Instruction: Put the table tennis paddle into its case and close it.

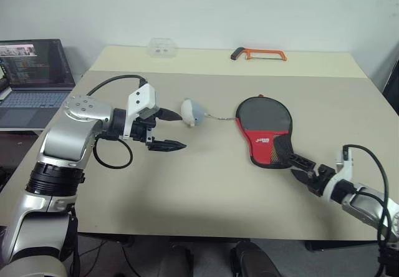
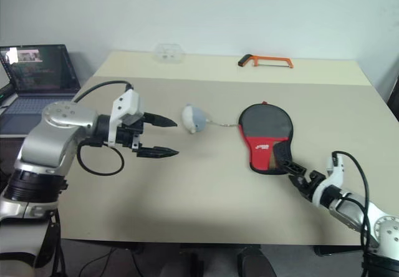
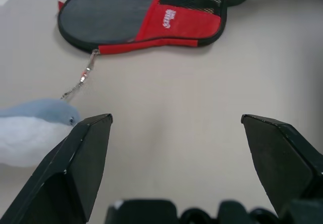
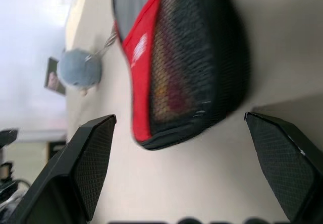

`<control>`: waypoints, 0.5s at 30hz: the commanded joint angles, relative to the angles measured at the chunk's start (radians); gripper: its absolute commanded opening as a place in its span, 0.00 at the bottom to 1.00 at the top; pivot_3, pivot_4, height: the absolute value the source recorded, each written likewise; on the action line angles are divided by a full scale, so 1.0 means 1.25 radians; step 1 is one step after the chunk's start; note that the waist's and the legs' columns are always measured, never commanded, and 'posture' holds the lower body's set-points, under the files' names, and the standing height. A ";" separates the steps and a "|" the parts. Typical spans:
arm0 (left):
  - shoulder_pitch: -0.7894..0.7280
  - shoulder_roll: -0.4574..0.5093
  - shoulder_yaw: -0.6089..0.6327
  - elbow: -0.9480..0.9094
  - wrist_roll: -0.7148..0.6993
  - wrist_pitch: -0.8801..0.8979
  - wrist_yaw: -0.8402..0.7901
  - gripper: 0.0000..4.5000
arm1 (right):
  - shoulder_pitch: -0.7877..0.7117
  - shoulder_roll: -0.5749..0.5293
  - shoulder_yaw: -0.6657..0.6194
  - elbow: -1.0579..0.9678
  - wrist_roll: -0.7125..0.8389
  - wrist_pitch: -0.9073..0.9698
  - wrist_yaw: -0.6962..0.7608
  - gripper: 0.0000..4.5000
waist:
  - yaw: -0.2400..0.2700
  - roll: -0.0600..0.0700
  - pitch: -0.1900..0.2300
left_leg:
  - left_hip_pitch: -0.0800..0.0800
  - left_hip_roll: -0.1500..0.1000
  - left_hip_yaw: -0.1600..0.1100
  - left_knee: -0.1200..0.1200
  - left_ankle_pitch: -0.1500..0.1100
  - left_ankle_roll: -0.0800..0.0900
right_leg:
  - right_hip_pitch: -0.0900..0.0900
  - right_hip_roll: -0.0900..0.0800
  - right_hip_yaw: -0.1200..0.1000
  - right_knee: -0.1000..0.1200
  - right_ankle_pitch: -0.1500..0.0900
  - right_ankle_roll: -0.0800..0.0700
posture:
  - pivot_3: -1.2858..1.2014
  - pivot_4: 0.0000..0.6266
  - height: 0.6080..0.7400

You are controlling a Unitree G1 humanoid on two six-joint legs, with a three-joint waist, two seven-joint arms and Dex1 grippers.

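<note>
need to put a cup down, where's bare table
Bare: the near strip between the left pincer and the right pincer, and behind the case up to the hacksaw. Crowded: the line from plush pouch to case.

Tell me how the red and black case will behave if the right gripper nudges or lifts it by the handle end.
The case lies flat, so it should slide rather than roll or tip. Its fabric and mesh look soft, yet it holds a paddle shape, so it probably stays fairly stiff. The chain would likely drag the blue plush pouch along.
</note>
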 commanded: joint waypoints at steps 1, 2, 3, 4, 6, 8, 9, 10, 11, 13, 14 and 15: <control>-0.007 0.029 0.034 -0.011 -0.002 -0.004 0.014 0.99 | -0.033 -0.002 0.012 0.014 -0.019 -0.027 0.039 1.00 | 0.001 0.000 0.000 | 0.000 0.000 0.000 0.000 0.000 0.000 | 0.000 0.000 0.000 0.000 0.000 0.000 | 0.52 0.24 1.00; -0.005 0.032 0.036 -0.018 -0.006 0.001 0.016 0.99 | -0.041 -0.002 0.017 0.023 -0.029 -0.030 0.044 1.00 | 0.003 0.000 0.000 | -0.001 0.000 -0.001 0.000 0.000 0.000 | 0.000 0.000 -0.001 -0.001 0.000 0.000 | 0.52 0.24 1.00; -0.001 0.034 0.037 -0.026 -0.010 0.005 0.019 0.99 | -0.049 0.000 0.022 0.031 -0.040 -0.033 0.050 1.00 | 0.003 0.000 0.000 | -0.001 0.000 -0.001 0.000 0.000 0.000 | 0.000 0.000 -0.001 -0.001 0.000 0.000 | 0.52 0.24 1.00; 0.001 0.035 0.038 -0.032 -0.013 0.007 0.022 0.99 | -0.053 0.000 0.025 0.036 -0.047 -0.034 0.056 1.00 | 0.004 0.000 0.000 | -0.001 0.000 -0.001 0.000 0.000 0.000 | 0.000 0.000 -0.001 -0.002 0.000 0.000 | 0.52 0.24 1.00; 0.007 0.035 0.039 -0.044 -0.018 0.014 0.029 0.99 | -0.062 0.001 0.030 0.048 -0.064 -0.035 0.066 1.00 | 0.003 0.000 0.000 | -0.001 0.000 -0.001 0.000 0.000 0.000 | 0.000 0.000 -0.001 -0.002 0.000 0.000 | 0.52 0.24 1.00; 0.015 0.035 0.039 -0.056 -0.020 0.019 0.034 0.99 | -0.068 0.001 0.034 0.062 -0.085 -0.036 0.071 1.00 | 0.003 -0.001 0.000 | -0.001 0.000 -0.001 0.000 0.000 0.000 | 0.000 0.000 -0.001 -0.001 0.000 0.000 | 0.52 0.24 1.00; 0.019 0.036 0.039 -0.061 -0.021 0.021 0.036 0.99 | -0.071 0.001 0.034 0.069 -0.094 -0.037 0.075 1.00 | 0.002 -0.001 0.000 | -0.001 0.000 -0.001 0.000 0.000 0.000 | 0.000 0.000 -0.001 -0.001 0.000 0.000 | 0.52 0.24 1.00; 0.020 0.037 0.039 -0.065 -0.021 0.021 0.037 0.99 | -0.074 0.002 0.035 0.076 -0.102 -0.037 0.080 1.00 | 0.002 -0.001 0.000 | 0.000 0.000 -0.001 0.000 0.000 0.000 | 0.000 0.000 0.000 -0.001 0.000 0.000 | 0.52 0.24 1.00; 0.021 0.038 0.039 -0.067 -0.022 0.022 0.039 0.99 | -0.077 0.003 0.036 0.082 -0.109 -0.037 0.085 1.00 | 0.002 -0.001 0.000 | 0.000 0.000 -0.001 0.000 0.000 0.000 | 0.000 0.000 0.000 0.000 0.000 0.000 | 0.52 0.24 1.00; 0.021 0.039 0.038 -0.068 -0.021 0.021 0.040 0.99 | -0.088 0.010 0.042 0.098 -0.129 -0.038 0.098 1.00 | 0.002 -0.002 0.000 | 0.000 0.000 -0.001 0.000 0.000 0.000 | 0.000 0.000 -0.001 0.000 0.000 -0.001 | 0.52 0.24 1.00; 0.021 0.039 0.037 -0.069 -0.020 0.019 0.040 0.99 | -0.095 0.015 0.046 0.106 -0.141 -0.039 0.105 1.00 | 0.001 -0.002 0.000 | 0.000 0.000 -0.001 0.001 0.000 0.000 | 0.000 0.000 0.000 0.000 0.000 -0.001 | 0.52 0.24 1.00; 0.021 0.039 0.037 -0.069 -0.019 0.018 0.040 0.99 | -0.102 0.022 0.048 0.112 -0.151 -0.039 0.109 1.00 | 0.001 -0.002 -0.001 | 0.000 0.000 -0.001 0.001 0.000 0.000 | 0.000 0.000 0.000 0.000 0.000 -0.001 | 0.52 0.24 1.00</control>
